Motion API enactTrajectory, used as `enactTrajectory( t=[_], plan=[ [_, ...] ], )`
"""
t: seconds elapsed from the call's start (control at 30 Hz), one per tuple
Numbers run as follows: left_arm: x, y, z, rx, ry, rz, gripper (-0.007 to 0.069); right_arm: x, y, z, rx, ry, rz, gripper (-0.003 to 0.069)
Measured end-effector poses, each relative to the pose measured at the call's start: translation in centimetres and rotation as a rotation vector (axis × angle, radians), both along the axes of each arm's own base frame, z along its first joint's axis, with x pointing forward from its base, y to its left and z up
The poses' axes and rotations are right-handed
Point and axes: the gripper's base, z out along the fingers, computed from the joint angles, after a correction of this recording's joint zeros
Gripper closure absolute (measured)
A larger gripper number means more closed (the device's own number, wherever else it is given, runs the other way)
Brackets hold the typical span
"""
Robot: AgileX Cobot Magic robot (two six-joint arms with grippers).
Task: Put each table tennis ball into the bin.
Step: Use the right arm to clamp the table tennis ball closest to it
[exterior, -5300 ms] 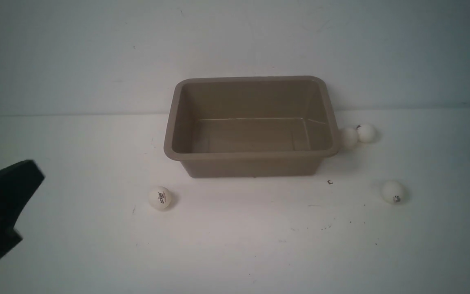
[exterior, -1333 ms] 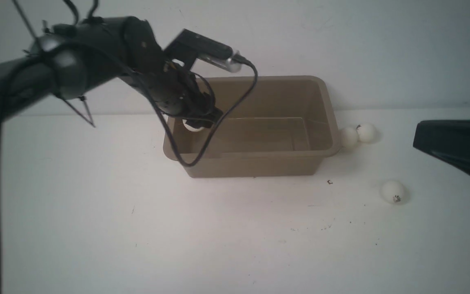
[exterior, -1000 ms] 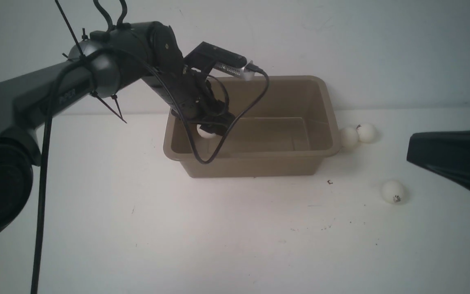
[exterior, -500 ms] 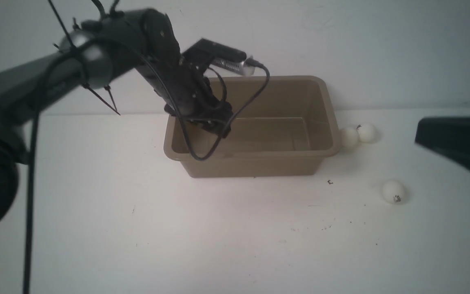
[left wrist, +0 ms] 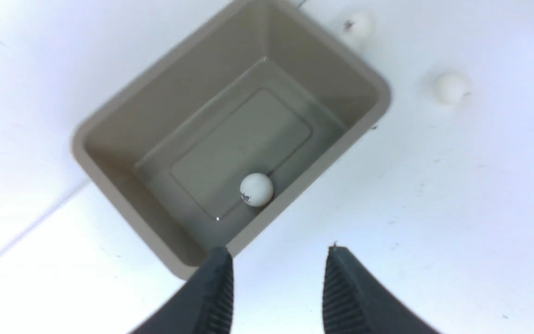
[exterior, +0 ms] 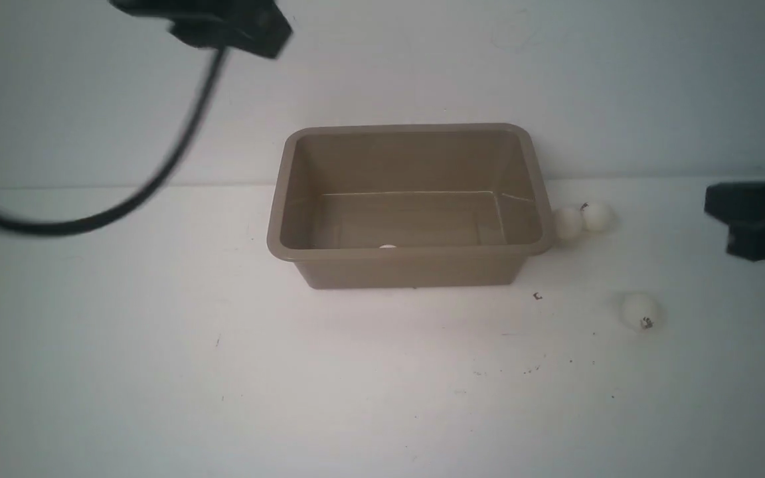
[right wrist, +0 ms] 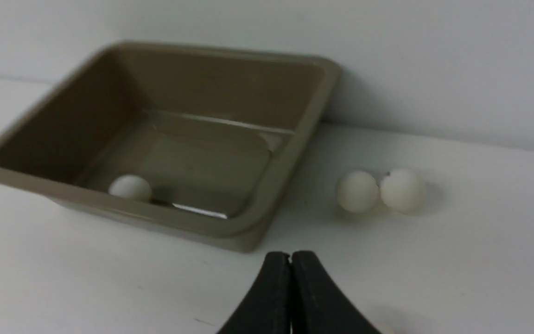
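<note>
1. Four table tennis balls counted: one inside the bin point(exterior: 409, 269), three on the white table point(exterior: 356, 385) to its right.
2. The ball in the bin point(left wrist: 256, 189) lies on the floor against the near wall, about mid-length. The front view shows only a pale sliver over the near rim. The left wrist view, from above, shows it whole, with a dark logo.
3. A pair of balls point(exterior: 567, 222) point(exterior: 596, 216) touch each other just beside the bin's right wall. The right wrist view shows a gap between bin and inner ball.
4. The lone ball point(exterior: 640, 311) sits nearer and further right, well apart from the pair. A dark speck point(exterior: 537, 296) lies between it and the bin.
5. The left gripper point(left wrist: 278, 253) is raised high, jaws apart, with nothing between them. The front view shows only a blurred arm piece and a looping cable point(exterior: 123, 206).
6. The right gripper point(right wrist: 290, 255) is well above the table, nearer than the pair, fingers pressed together and empty. The front view gives only a dark blur at the right edge.
</note>
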Motion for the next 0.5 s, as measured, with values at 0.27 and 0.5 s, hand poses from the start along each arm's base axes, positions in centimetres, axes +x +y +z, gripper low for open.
enactTrajectory(
  t=[0.27,0.5],
  plan=[
    [-6.3,2.2,3.2,-0.041,-0.116,-0.005,0.0377,1.7,-1.9,-1.9,-0.103,0.031,-0.175,0.067],
    [-6.5,2.3,0.4,-0.005,-0.018,-0.007,0.0377,0.7,-4.4,-3.9,-0.196,0.071,-0.447,0.067]
  ],
)
